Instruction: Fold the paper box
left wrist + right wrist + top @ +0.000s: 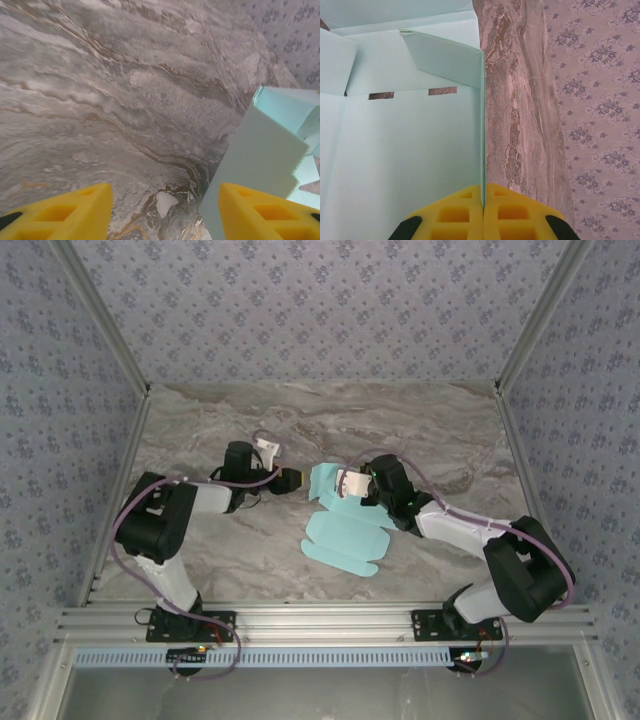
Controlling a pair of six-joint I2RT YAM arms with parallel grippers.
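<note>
A grey marbled surface (250, 430) stands between walls (320, 300) with a blue flower pattern. The paper box (345, 535) lies near the middle of the surface; the right gripper (483, 192) holds one raised wall of it pinched tight, and the left gripper (165, 212), spread wide, hangs just beside its far left flap. It is light blue thin cardboard, mostly flat, with two small slits.

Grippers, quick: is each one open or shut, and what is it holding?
Left gripper: open, nothing between the jaws.
Right gripper: shut on a raised wall of the paper box.
</note>
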